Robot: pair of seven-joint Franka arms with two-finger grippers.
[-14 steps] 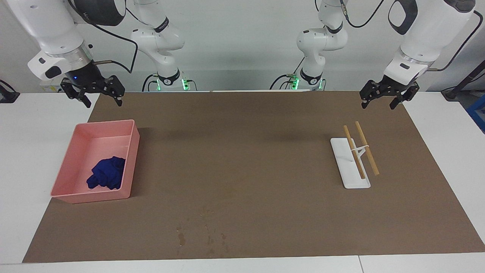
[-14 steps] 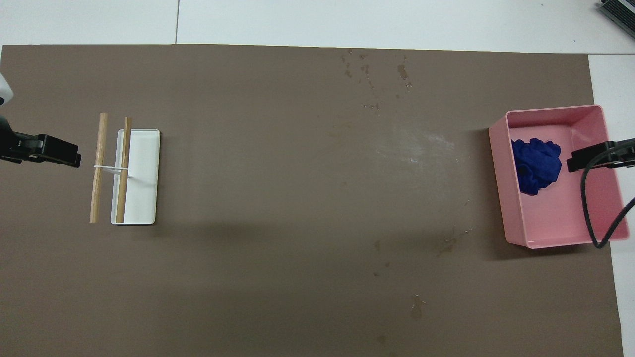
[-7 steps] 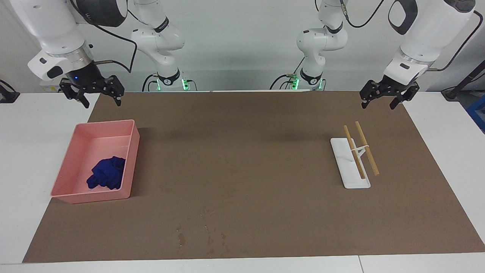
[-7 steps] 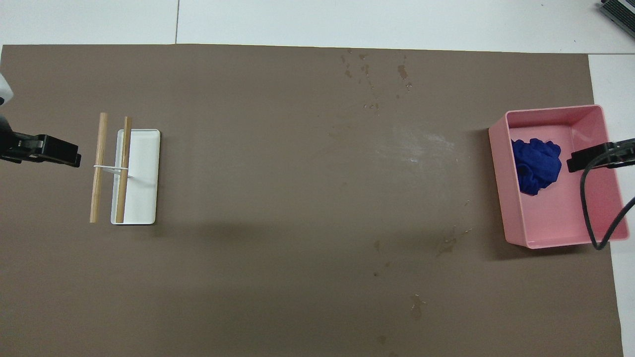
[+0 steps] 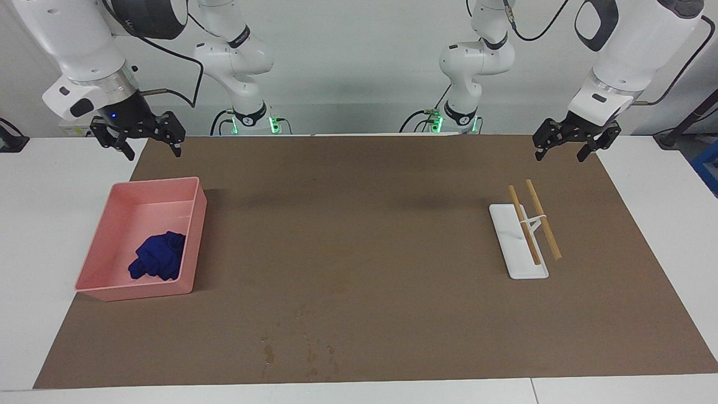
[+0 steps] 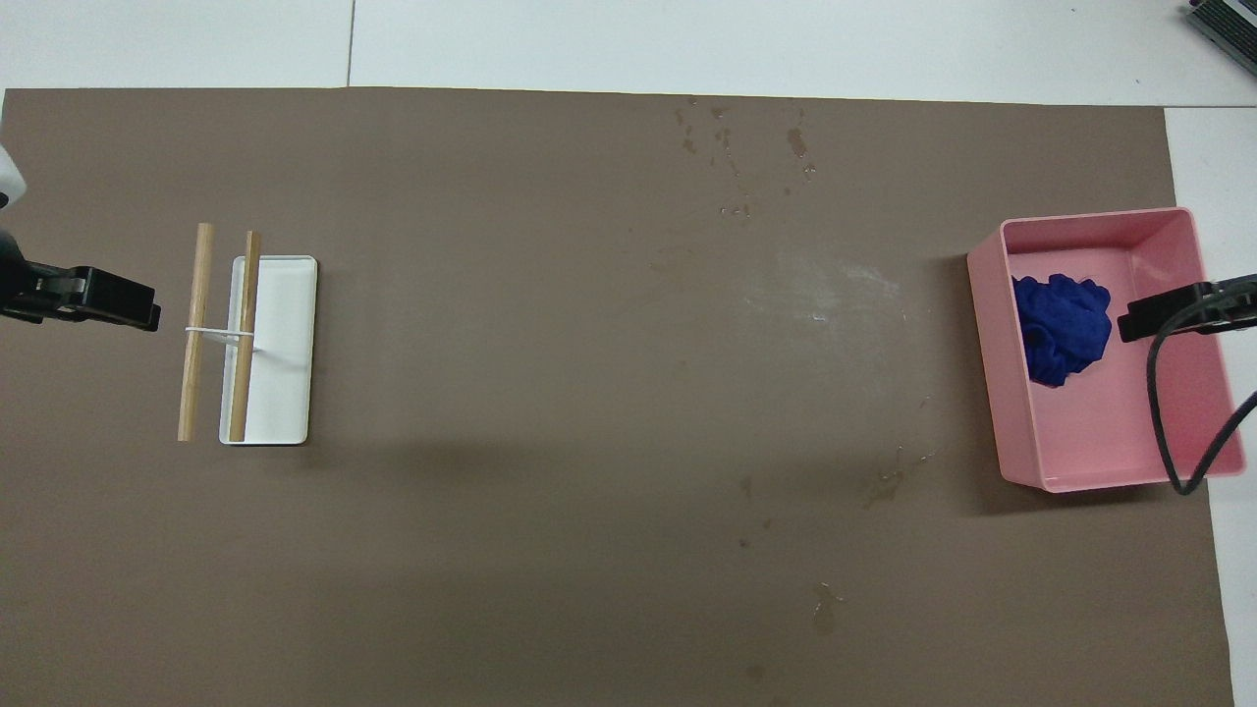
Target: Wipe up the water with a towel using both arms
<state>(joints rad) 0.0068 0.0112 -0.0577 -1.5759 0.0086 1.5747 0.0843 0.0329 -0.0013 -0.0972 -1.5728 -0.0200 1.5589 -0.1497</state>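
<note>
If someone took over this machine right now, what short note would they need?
Left gripper: open, empty, raised over the mat's edge near the white rack.
Right gripper: open, empty, raised near the pink tray.
Towel: bunched in the pink tray, untouched.
Water: droplets scattered across the brown mat.
Done: nothing.
Left: pick up towel, wipe water using both arms.

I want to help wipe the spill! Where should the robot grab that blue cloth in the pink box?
Probably the top of the heap, coming straight down. The small royal-blue soft cloth lies bunched into raised folds on the floor of the open pink plastic box, whose walls block any sideways approach. The right tool, open above the table near the box, seems best placed.
</note>
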